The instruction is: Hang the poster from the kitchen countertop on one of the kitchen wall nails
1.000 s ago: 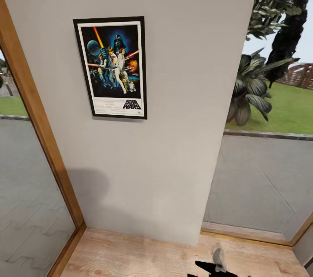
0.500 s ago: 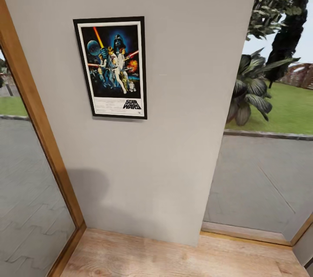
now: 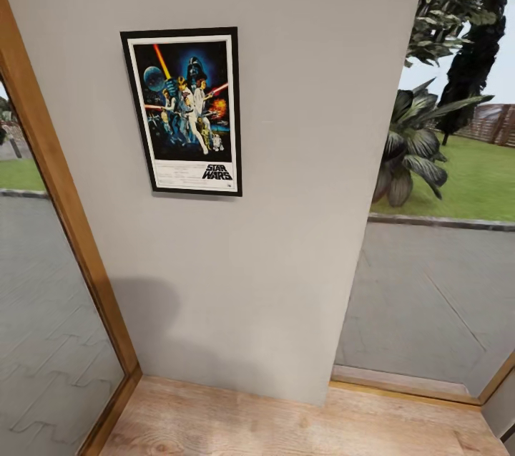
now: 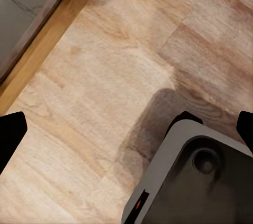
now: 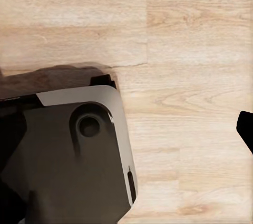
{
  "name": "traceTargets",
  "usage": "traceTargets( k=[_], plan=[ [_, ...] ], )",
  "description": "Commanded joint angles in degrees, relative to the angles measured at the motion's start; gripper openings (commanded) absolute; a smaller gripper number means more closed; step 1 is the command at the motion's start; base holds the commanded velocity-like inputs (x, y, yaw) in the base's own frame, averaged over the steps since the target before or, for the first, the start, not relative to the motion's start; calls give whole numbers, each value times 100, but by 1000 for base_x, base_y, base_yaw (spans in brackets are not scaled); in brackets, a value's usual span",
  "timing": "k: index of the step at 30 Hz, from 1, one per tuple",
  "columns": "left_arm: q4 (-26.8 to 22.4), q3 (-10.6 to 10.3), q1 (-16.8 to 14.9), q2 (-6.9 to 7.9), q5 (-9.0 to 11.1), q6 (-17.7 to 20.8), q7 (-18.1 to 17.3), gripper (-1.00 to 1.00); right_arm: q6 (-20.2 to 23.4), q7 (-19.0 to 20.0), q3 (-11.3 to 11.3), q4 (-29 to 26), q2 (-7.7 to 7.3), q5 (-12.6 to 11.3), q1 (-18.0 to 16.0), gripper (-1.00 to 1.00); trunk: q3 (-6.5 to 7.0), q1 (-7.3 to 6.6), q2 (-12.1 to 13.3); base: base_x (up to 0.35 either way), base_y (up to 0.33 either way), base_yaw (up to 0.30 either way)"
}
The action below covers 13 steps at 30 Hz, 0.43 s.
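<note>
Left gripper (image 4: 126,129) is spread wide, its two dark fingertips (image 4: 10,132) poking in at opposite edges of the left wrist view with nothing between them, just pointing down at the wood floor (image 4: 95,71). Under it you can see a corner of the robot base (image 4: 195,182), grey rim with a dark top, casting a shadow on the planks, and a strip of window frame (image 4: 50,31) off in one corner.

Right gripper is spread wide too: the right wrist view catches two dark fingertips (image 5: 245,127) at opposite edges. It's also looking down at pale planks and another corner of the base.

Up in the head view, the poster (image 3: 184,111) is hanging flat and upright on the grey wall (image 3: 286,155), over toward the left side of that wall section, well above the floor. Wood-framed glass sits to the left of the wall, and to the right a big window shows a leafy plant (image 3: 411,148), grass and paving outside
</note>
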Motion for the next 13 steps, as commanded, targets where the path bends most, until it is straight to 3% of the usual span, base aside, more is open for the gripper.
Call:
traceTargets(
  k=[1,13],
  plan=[
    [1,46,-1,-5,12,-3,-51,100,-19,30,-5,19,-1,-51,-10,100,-11,4,-12,0,0,0],
    [14,45,-1,-6,13,-7,-45,100,-19,24,-5,19,0,-50,-10,100,-11,4,-12,0,0,0]
  ],
)
